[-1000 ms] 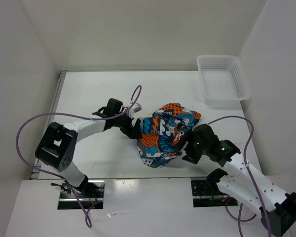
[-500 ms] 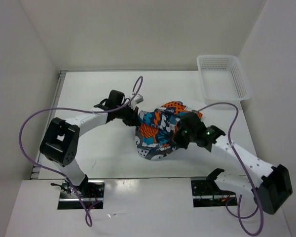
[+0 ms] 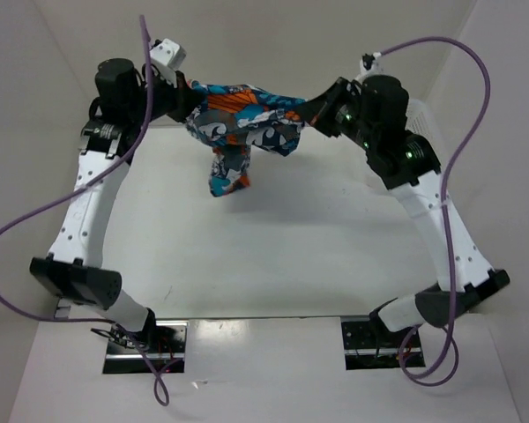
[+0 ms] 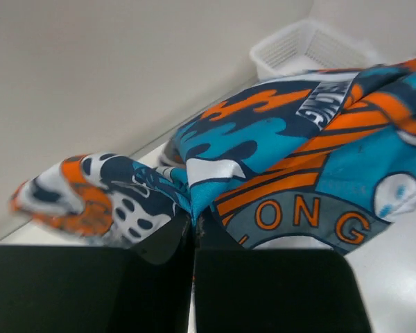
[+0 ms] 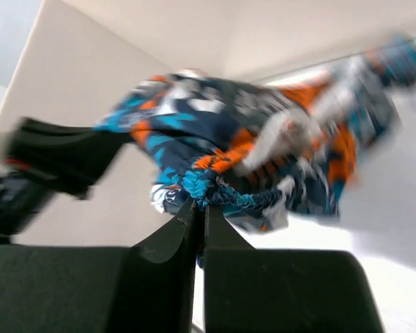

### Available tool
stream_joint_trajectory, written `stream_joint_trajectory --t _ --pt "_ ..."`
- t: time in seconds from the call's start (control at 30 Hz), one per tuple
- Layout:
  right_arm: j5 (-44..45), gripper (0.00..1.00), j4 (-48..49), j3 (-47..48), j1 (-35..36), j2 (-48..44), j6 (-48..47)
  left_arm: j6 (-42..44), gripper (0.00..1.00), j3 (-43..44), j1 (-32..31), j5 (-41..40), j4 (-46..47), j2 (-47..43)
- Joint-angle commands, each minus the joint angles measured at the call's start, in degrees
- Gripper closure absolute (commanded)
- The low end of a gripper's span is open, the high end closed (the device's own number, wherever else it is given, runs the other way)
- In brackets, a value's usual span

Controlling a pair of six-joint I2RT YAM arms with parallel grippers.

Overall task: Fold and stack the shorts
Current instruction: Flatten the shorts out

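The shorts (image 3: 247, 119), printed in orange, teal, white and black, hang stretched in the air between both grippers, high above the far part of the table. My left gripper (image 3: 182, 95) is shut on their left end; the wrist view shows the shorts (image 4: 277, 166) pinched by the left gripper (image 4: 193, 216). On the right end, my right gripper (image 3: 316, 110) is shut on the gathered waistband. In the right wrist view the shorts (image 5: 215, 139) bunch at the right gripper (image 5: 201, 202). One leg (image 3: 229, 172) droops down toward the table.
The white mesh basket (image 4: 312, 50) stands at the far right of the table, mostly hidden behind the right arm in the top view. White walls close in on the left, back and right. Purple cables (image 3: 35, 220) loop off both arms.
Both grippers closed on the shorts as they lay crumpled on the table, then lifted them high and pulled apart. The cloth now hangs spread between them.
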Motion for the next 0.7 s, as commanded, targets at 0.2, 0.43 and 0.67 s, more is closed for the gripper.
stream_joint_trajectory --t 0.2,0.43,0.67 --pt "-1.1 1.0 5.0 -51.5 -4.4 -25.5 10.3 0.4 0.09 -21.4 4.9 6.1 -4.8 -4.8" --pt "-1.3 0.41 4.5 -57.8 -10.7 -14.9 4.4 0.4 0.13 -32.2 6.2 -0.2 -6.5 -8.1" --pt "1.1 0.16 0.4 -65.4 -11.2 -24.5 7.8 0.4 0.76 -53.6 8.8 0.6 -12.0 -19.9"
